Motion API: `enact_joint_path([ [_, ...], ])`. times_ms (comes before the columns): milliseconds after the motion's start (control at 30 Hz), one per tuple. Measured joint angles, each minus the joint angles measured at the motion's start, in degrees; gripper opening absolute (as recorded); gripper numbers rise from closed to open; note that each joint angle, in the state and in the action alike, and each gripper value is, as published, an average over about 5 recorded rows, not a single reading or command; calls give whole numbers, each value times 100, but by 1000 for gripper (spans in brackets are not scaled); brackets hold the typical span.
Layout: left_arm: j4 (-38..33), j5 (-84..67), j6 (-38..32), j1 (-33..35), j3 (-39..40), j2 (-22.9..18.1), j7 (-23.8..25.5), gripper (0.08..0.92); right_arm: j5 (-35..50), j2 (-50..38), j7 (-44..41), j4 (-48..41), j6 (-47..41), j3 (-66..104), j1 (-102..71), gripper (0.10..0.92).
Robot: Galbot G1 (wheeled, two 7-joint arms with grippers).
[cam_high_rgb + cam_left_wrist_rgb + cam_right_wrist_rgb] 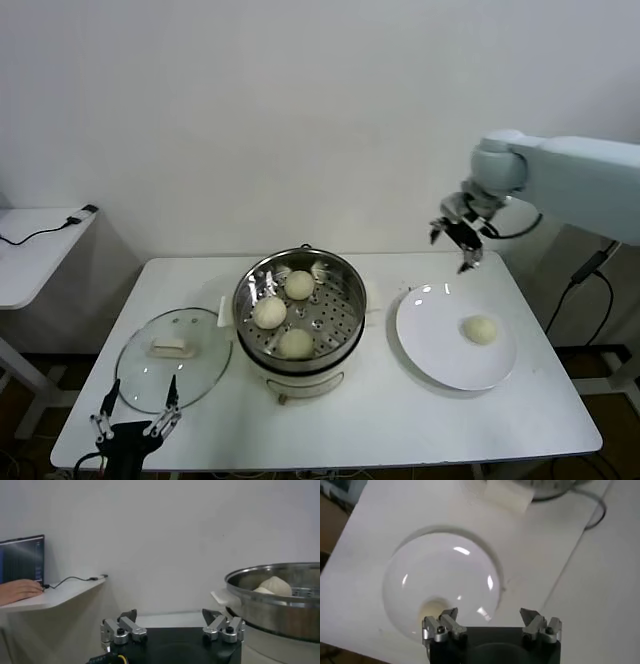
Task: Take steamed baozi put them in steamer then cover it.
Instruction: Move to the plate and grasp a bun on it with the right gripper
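Note:
Three cream-white baozi (283, 313) lie on the perforated tray inside the steel steamer (345, 285) at the table's middle. A fourth baozi (481, 329) sits on the white plate (436, 340) to the right; it also shows in the right wrist view (431, 613). My right gripper (458, 243) is open and empty, held high above the plate's far edge. The glass cover (172, 360) with its cream handle (171, 346) lies flat on the table left of the steamer. My left gripper (137, 420) is open and empty, parked high at the table's front left, near the cover.
The white plate (420, 575) shows left of the middle in the right wrist view. The steamer's rim (270, 592) with two baozi (274, 585) shows in the left wrist view. A side table (30, 250) with a cable stands at the far left. A person's hand (17, 590) rests there.

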Motion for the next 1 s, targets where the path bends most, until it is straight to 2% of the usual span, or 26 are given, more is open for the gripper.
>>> enact_joint_path([
  [400, 5, 66, 0, 69, 30, -49, 6, 823, -463, -525, 28, -913, -350, 1383, -1971, 823],
  [1000, 65, 87, 11, 59, 46, -58, 6, 823, -926, -145, 421, -1788, -484, 2658, -3376, 807],
])
